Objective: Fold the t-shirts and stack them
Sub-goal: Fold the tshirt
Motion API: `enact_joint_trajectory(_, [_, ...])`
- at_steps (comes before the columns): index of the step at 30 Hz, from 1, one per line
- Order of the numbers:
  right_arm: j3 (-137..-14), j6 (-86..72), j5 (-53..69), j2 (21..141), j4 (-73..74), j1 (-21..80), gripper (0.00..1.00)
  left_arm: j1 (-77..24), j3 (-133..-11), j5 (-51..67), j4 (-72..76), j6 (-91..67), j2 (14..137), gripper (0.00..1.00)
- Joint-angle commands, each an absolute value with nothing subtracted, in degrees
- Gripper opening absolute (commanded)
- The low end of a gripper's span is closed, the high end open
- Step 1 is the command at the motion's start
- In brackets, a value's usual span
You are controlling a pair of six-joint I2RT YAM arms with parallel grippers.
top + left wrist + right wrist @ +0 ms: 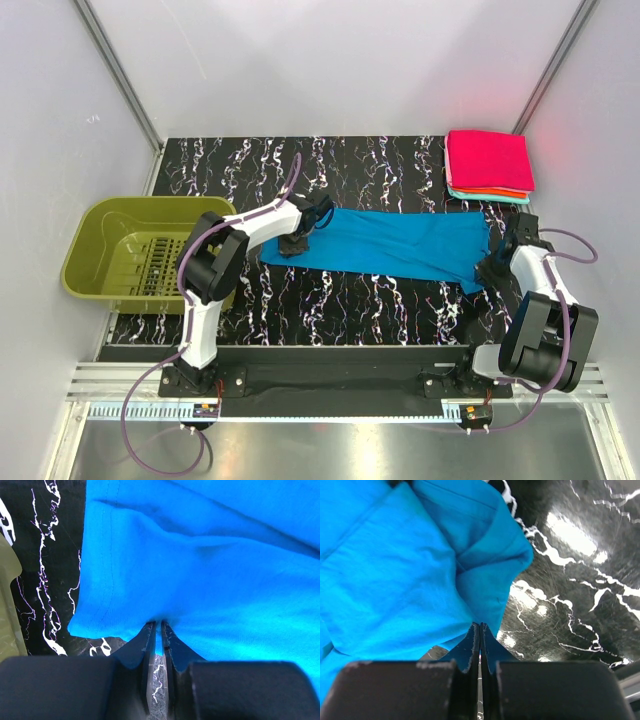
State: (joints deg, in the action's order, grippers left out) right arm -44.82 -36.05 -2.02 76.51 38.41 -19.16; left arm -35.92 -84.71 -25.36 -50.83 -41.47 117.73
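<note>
a: where's the blue t-shirt (400,245)?
b: middle of the worktop (380,305), a long flat band; its long axis runs left edge to right edge
a: and the claws?
b: left gripper (159,626) clamped on the near long edge, close to the left end's stitched hem; right gripper (480,626) clamped on the right end; soft matte knit, puckering at each pinch, over glossy marbled black
a: the folded stack (488,165)?
b: far right corner; nearer the right gripper, i'd judge

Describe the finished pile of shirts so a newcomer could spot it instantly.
On the black marbled table, look to the far right corner, beyond the right arm. The stack of folded shirts sits there, magenta on top with orange and teal edges beneath; the blue t-shirt, by contrast, lies spread out mid-table.
</note>
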Motion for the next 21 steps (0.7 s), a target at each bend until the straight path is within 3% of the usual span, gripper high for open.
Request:
enact_joint_trajectory(1, [-47.5, -31.7, -2.3, 75.5, 36.2, -19.0, 0.00, -35.1, -83.8, -27.9, -51.1, -41.2, 119.2, 0.13])
enact_joint_trajectory(12, [-55.8, -22.4, -9.8, 83.8, 34.6, -17.5, 0.00, -35.1, -84.7, -27.7, -51.3, -41.6, 120.3, 0.13])
enact_joint_trajectory(21, [-61.2, -14.0, -15.7, 90.9, 30.9, -7.8, 0.00, -35.1, -85.0, -27.7, -51.5, -41.4, 120.5, 0.13])
